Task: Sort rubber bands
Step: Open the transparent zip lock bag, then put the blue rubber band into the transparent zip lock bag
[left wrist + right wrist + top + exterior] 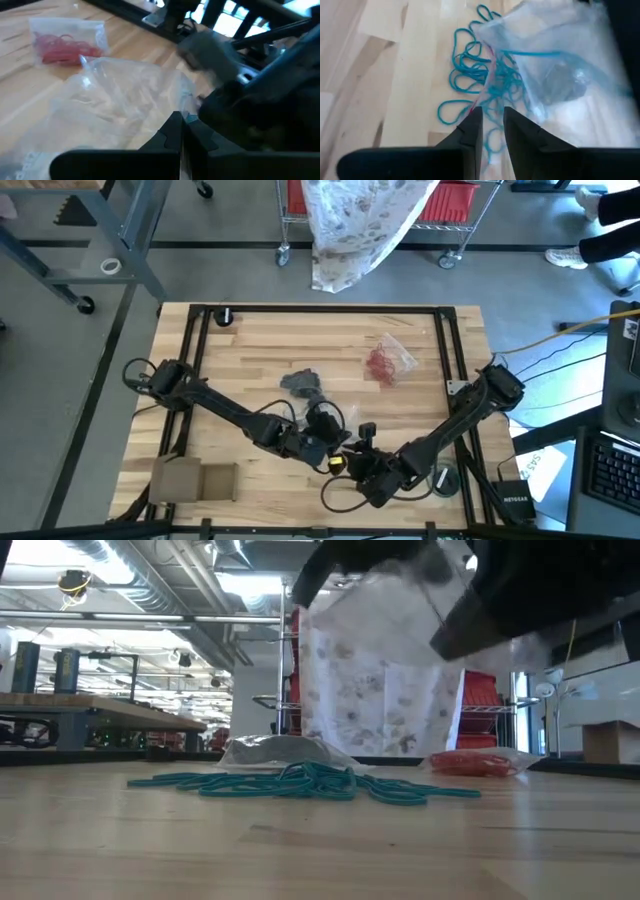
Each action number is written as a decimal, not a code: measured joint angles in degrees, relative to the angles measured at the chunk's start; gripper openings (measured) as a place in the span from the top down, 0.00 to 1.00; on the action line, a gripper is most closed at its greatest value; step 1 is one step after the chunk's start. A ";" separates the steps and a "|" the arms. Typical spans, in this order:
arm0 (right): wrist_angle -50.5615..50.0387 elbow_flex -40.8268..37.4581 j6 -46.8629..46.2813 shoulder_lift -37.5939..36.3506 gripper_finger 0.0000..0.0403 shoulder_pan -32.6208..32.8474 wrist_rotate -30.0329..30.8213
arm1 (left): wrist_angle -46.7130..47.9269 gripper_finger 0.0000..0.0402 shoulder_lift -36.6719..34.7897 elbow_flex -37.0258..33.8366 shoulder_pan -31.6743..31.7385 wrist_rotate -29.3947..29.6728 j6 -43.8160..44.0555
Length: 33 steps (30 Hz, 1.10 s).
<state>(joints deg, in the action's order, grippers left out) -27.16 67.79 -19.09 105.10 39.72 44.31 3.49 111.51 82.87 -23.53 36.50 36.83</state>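
Observation:
Teal rubber bands (480, 82) lie in a loose heap on the wooden table (250, 350), also low in the low view (300, 783). A clear plastic bag (125, 95) hangs above them, with my left gripper (181, 136) shut on it. My right gripper (492, 125) points down at the heap beside the bag's pink-lined edge (487, 75), its fingers a narrow gap apart. In the high view both grippers meet near the table's front middle, left (322, 442), right (352, 456). A bag of red bands (388, 361) and a bag of grey bands (303, 383) lie farther back. My left gripper pinches the clear bag's edge (186, 118) between its two fingers. The bag is lifted off the table and spreads out slack beyond the fingertips. My right gripper stands with its fingertips (472, 122) at the bag's pink-lined edge; whether they touch it I cannot tell.
Flat cardboard pieces (195, 478) lie at the near left corner. A small round object (445, 480) sits at the near right beside the right arm. A black frame (320, 308) runs along the table's far edge and sides. Bare wood shows at the far left.

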 joint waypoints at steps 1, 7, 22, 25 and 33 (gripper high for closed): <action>-0.34 0.00 0.01 0.15 0.81 0.00 0.75 | 0.09 1.00 -0.42 0.00 -0.07 -0.62 -0.03; -4.25 3.29 -0.05 -0.71 0.66 0.02 4.50 | 1.79 1.00 -0.60 0.00 -0.83 -1.85 0.41; -10.73 8.13 -1.38 -0.78 0.29 0.85 -0.92 | 6.87 1.00 -1.12 0.05 -1.39 -1.92 1.78; -15.31 12.40 0.11 -0.78 0.30 1.29 0.30 | 8.87 1.00 -2.91 0.05 -1.25 -0.85 1.43; -29.74 23.19 -2.56 -0.96 0.35 3.25 1.03 | 26.20 1.00 -8.53 0.00 -1.08 6.23 5.61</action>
<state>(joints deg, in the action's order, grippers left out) -56.89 90.98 -21.65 104.14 42.98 45.34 29.69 102.98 82.87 -24.61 42.73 42.44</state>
